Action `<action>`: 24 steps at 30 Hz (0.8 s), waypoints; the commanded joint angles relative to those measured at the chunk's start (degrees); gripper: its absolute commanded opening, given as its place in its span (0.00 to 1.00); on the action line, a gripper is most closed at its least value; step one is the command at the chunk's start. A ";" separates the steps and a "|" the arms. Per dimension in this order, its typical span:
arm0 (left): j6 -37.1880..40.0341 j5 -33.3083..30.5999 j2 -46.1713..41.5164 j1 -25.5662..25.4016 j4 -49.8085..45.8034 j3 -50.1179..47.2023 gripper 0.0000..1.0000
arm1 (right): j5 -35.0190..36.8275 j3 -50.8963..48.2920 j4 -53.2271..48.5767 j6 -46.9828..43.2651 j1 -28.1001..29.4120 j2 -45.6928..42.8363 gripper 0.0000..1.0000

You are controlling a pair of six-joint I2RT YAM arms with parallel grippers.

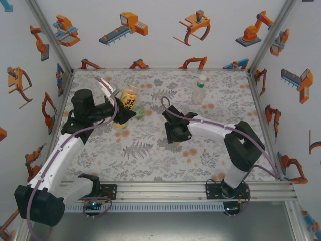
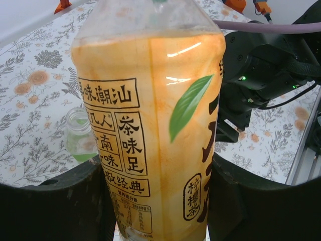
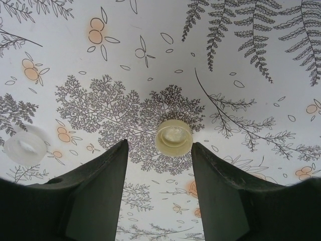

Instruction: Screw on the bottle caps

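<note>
The right gripper hangs half open over a pale cap lying on the table; centre the cap, which sits nearer the right finger, then descend straight and pinch the rim squarely; the left gripper clamps the yellow bottle.

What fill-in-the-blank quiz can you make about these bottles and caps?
The left claw grips the yellow bottle; with the green bottle and the clear bottle, that makes ____ bottles.
The right claw is ____, with a cap on the table seen between its fingers.
In the right wrist view, another cap lies to the ____ of it.
Missing: three; open; left.
</note>
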 commanded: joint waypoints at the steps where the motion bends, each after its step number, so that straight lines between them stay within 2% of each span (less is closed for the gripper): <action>1: -0.59 1.42 0.02 0.14 1.20 0.28 0.00 | -0.29 0.89 0.02 0.00 -0.26 1.03 0.52; 24: -0.63 1.46 0.25 0.14 1.17 0.36 0.00 | 0.22 1.20 -0.26 -0.04 -0.27 0.21 0.51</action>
